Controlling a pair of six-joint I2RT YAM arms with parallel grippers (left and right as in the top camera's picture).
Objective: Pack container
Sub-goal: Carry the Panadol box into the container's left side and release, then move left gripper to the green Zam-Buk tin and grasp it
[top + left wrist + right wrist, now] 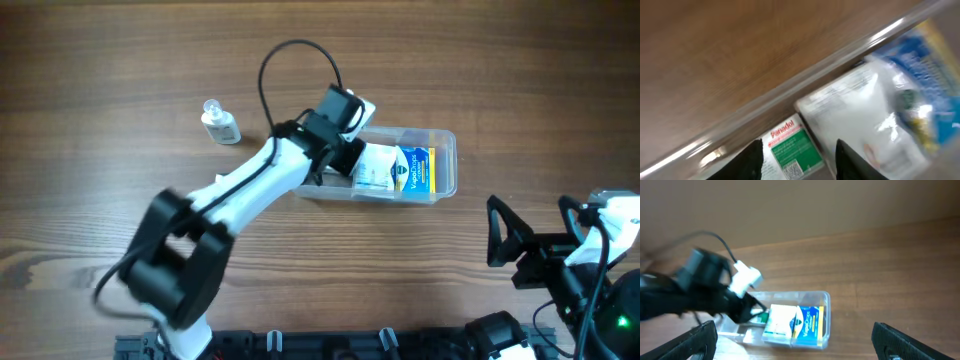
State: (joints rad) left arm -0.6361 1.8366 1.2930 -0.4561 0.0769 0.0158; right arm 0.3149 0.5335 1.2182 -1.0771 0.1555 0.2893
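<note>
Reaches with the left gripper (345,158) down into the end of the container (448,150) that lies farthest from the right arm. Shows its fingers (752,160) spread, straddling the Panadol box (792,150) directly beneath, with a sliver of gap on one side, so probably not pinching it. Runs lengthwise away from that hand: from under the fingertips, past a white-and-blue pouch (875,110), out toward the right gripper (535,238). Finds the right gripper splayed wide and empty, well apart from the container, which lies ahead of it and a little to its left. Makes the left arm plainly the nearer one. Calls, by this reading, for a straight lift clear of the walls. Leaves a small clear bottle (220,124) out on the table, off beyond the left gripper, opposite the container's length.
</note>
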